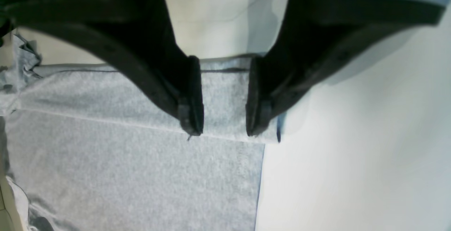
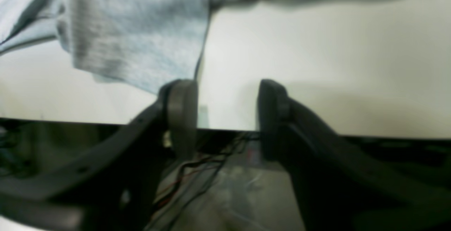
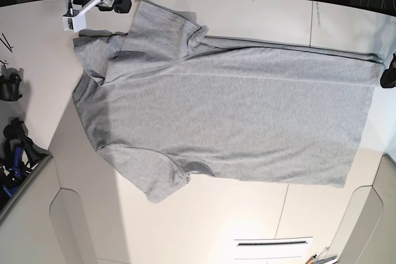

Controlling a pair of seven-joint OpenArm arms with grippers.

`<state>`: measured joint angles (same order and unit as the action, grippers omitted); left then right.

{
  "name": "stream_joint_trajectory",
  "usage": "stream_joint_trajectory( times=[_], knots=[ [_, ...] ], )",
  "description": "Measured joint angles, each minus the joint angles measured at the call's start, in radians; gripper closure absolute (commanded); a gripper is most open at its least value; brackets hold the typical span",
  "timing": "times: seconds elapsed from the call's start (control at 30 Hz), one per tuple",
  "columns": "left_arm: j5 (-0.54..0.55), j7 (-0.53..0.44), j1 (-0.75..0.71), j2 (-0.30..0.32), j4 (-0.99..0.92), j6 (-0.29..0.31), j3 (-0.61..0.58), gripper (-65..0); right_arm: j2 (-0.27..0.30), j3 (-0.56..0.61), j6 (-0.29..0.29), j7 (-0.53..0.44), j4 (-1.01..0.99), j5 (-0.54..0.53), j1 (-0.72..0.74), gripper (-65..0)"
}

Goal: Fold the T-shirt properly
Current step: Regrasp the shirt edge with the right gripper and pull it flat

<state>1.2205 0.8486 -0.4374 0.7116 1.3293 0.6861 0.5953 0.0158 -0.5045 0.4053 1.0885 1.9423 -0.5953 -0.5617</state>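
The light grey T-shirt (image 3: 229, 115) lies flat on the white table (image 3: 185, 227), plain side up, with the neck at the left and the hem at the right. Its far long edge is folded over in a narrow strip (image 3: 291, 51). My left gripper (image 1: 224, 118) is open over that strip (image 1: 223, 100) at the hem corner, one finger on each side; it also shows at the right edge of the base view (image 3: 388, 73). My right gripper (image 2: 227, 118) is open and empty at the table's far edge, just beside the far sleeve (image 2: 134, 30); it also shows in the base view (image 3: 119, 3).
Dark tools (image 3: 11, 85) sit at the left side of the base view. Cables (image 2: 197, 178) hang below the table's far edge. The bare table (image 1: 352, 153) extends beyond the hem. A white label strip (image 3: 272, 243) lies near the front edge.
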Motion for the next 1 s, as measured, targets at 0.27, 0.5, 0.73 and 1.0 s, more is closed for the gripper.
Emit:
stream_joint_trajectory(
  times=[0.27, 0.5, 0.73, 1.0],
  knots=[
    [0.000, 0.007, 0.000, 0.000, 0.000, 0.000, 0.000, -24.2, 0.000, -0.002, 0.053, -0.032, -0.188, -0.172, 0.055, -28.0],
    [0.002, 0.007, 0.000, 0.000, 0.000, 0.000, 0.000, -24.2, 0.000, 0.011, 0.078, 0.028, -0.201, -0.238, 0.051, -27.9],
    [0.002, 0.008, 0.000, 0.000, 0.000, 0.000, 0.000, -24.2, 0.000, 0.084, 0.078, 0.039, -0.201, -0.240, 0.051, -26.0],
    [0.002, 0.008, 0.000, 0.000, 0.000, 0.000, 0.000, -24.2, -0.002, 0.134, 0.074, 0.053, -0.208, -0.227, 0.046, 0.0]
  ],
)
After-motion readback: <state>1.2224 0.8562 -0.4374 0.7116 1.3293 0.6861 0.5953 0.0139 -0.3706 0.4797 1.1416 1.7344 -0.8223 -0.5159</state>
